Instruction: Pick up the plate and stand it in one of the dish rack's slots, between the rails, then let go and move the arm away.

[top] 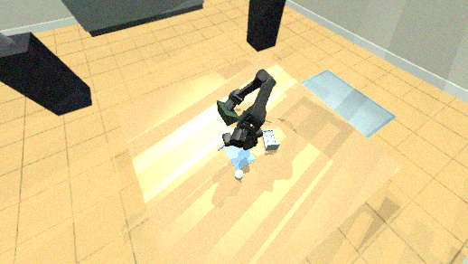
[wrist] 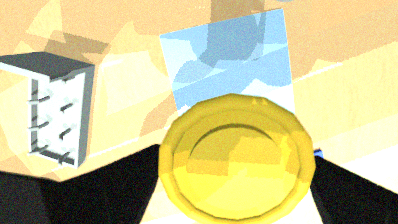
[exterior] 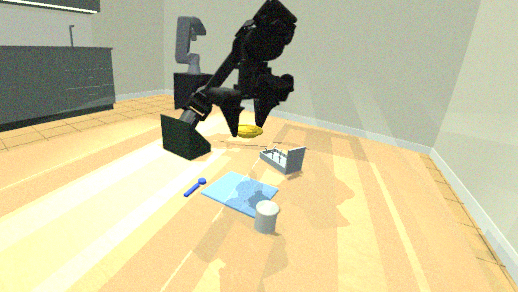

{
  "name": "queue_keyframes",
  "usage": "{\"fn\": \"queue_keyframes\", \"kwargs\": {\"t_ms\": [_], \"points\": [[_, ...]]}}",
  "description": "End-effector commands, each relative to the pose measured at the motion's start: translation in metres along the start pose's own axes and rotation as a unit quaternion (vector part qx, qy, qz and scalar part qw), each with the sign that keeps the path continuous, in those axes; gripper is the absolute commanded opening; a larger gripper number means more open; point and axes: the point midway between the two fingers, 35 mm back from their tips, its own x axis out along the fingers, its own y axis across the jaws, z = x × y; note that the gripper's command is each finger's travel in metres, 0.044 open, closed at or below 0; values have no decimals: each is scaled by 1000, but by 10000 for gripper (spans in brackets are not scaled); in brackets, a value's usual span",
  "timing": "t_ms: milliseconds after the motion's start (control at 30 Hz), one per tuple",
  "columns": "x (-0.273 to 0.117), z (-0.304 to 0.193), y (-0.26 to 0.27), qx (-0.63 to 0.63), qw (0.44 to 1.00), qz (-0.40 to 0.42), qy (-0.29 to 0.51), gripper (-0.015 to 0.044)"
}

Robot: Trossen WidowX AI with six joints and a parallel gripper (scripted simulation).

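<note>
A round yellow plate (exterior: pixel 249 131) (wrist: pixel 240 175) is held level across its width between the two fingers of my gripper (exterior: pixel 248 131) (wrist: pixel 234 158), high above the surface. My gripper is shut on it, one finger at each side of the rim. The grey dish rack (top: pixel 270 140) (exterior: pixel 274 161) (wrist: pixel 86 117) stands on the surface, with small upright rails inside and a taller wall at one end. It lies to the left of the plate in the wrist view and is apart from it. In the top view the plate is hidden behind the arm.
A light blue mat (top: pixel 237 159) (exterior: pixel 225 187) (wrist: pixel 232 55) lies flat near the rack. A light grey cylinder (top: pixel 238 174) (exterior: pixel 267 218) stands at its edge. A blue spoon-like utensil (top: pixel 220 147) (exterior: pixel 192 188) lies on the mat's other side; a bit shows beside a finger in the wrist view.
</note>
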Motion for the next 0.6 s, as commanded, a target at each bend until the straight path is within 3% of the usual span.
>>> {"fn": "queue_keyframes", "kwargs": {"t_ms": [0,567], "points": [[-4,-4,22,60,998,-1,-2,0],[-10,-30,105,346,938,-3,-9,0]]}}
